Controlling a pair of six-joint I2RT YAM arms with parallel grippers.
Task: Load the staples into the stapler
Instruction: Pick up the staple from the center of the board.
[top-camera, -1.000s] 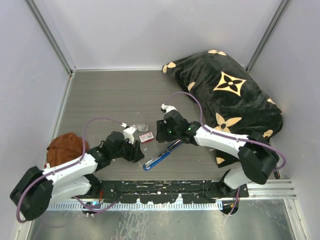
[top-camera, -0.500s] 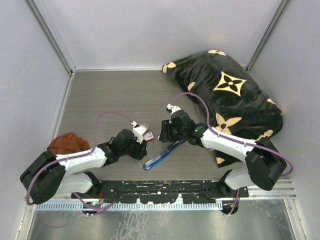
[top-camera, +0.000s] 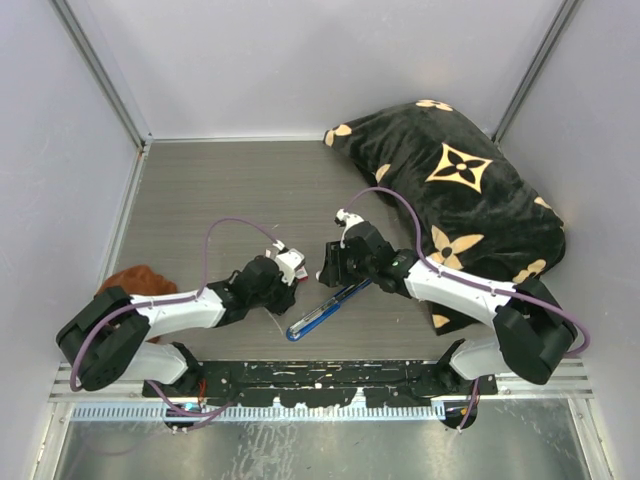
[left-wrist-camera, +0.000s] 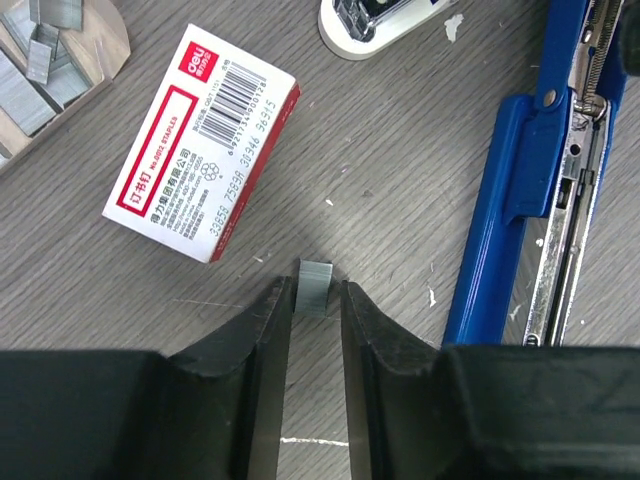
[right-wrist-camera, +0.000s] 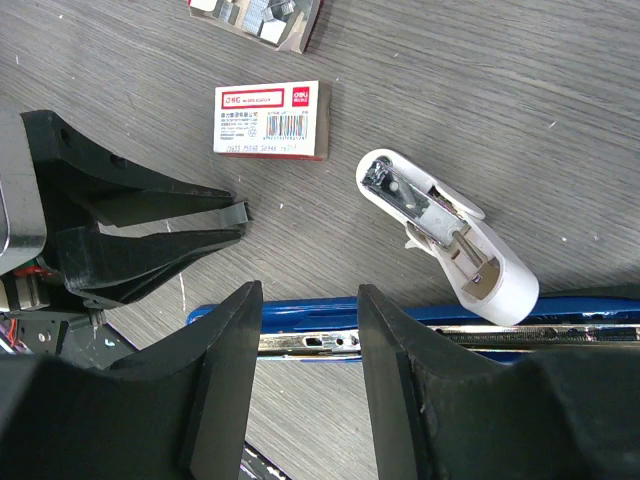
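The blue stapler (top-camera: 320, 312) lies open on the table, its silver channel (right-wrist-camera: 310, 343) facing up; it also shows in the left wrist view (left-wrist-camera: 500, 200). My left gripper (left-wrist-camera: 316, 292) is closing on the staples (left-wrist-camera: 316, 283), a small grey block between its fingertips just above the table, left of the stapler. It shows in the top view (top-camera: 290, 282) and, with the staples (right-wrist-camera: 237, 212), in the right wrist view. My right gripper (right-wrist-camera: 308, 300) is open and empty, with its jaws straddling the stapler's channel from above; it also shows in the top view (top-camera: 328, 268).
A red-and-white staple box (left-wrist-camera: 200, 145) lies just beyond the left fingertips. A white oblong piece (right-wrist-camera: 450, 235) lies beside the stapler. An open tray of loose staple blocks (left-wrist-camera: 50, 50) sits farther off. A black patterned pillow (top-camera: 460, 190) fills the right; brown cloth (top-camera: 135, 280) at left.
My left arm has reached right and forward, bringing its gripper close to the box and the stapler. My right gripper has shifted slightly right, staying over the stapler.
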